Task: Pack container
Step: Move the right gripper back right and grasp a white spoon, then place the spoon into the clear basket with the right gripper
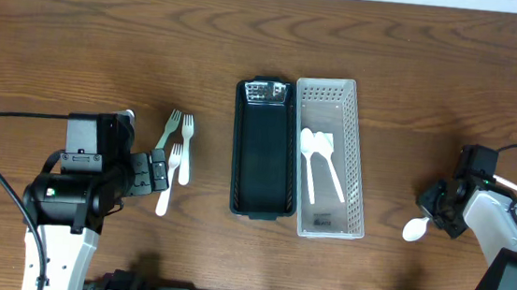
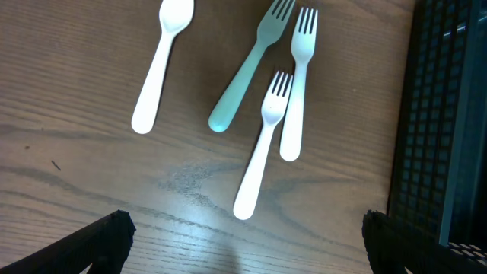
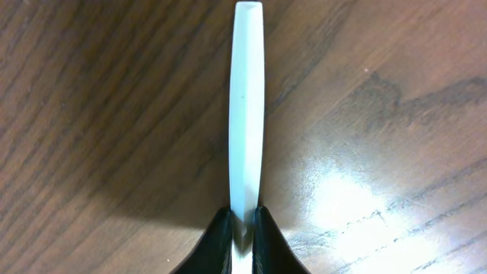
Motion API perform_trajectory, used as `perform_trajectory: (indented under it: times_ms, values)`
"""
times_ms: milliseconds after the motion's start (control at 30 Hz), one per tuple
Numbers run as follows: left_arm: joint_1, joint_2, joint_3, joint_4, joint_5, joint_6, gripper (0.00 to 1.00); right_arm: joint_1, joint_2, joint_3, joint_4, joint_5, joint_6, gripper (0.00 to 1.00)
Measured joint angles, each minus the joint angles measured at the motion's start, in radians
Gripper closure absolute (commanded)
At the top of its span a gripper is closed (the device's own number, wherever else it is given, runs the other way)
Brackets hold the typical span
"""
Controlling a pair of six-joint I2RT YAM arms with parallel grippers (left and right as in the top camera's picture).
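The left tool is spread wide and holds nothing. In the left wrist view its fingertips sit at the two lower corners with bare desk between them. Just beyond it lie a white spoon, a pale green fork and two white forks, close together and partly overlapping, tines pointing away from the tool. At the middle of the desk sits the container: a long black tray, and touching its right side a white perforated basket of about the same length, both lying lengthwise. Two white spoons lie inside the basket, bowls toward the far end. Well to the right, near the desk's edge, the right tool is pinched narrow on a white utensil. The right wrist view shows the two dark fingers clamped on either side of its straight flat handle, which runs away from them over the wood.
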Motion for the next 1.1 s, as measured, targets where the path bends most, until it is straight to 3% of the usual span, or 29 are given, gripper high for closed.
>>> perform_trajectory:
  times_ms: [200,400,633,767,1100]
  values:
    - [0.0,0.0,0.0,0.0,0.0,0.0,0.02,0.0,-0.002,0.008,-0.016,-0.029,0.0,0.99]
    - [0.0,0.0,0.0,0.0,0.0,0.0,0.02,0.075,-0.075,0.11,-0.153,-0.102,-0.016,0.99]
    - [0.0,0.0,0.0,0.0,0.0,0.0,0.02,0.349,-0.185,0.458,-0.261,-0.126,-0.058,0.99]
    - [0.0,0.002,0.0,0.0,0.0,0.0,0.02,0.497,-0.182,0.523,-0.235,-0.132,-0.067,0.99]
    - [0.0,0.024,0.0,0.0,0.0,0.0,0.02,0.655,0.09,0.529,-0.204,-0.137,-0.161,0.99]
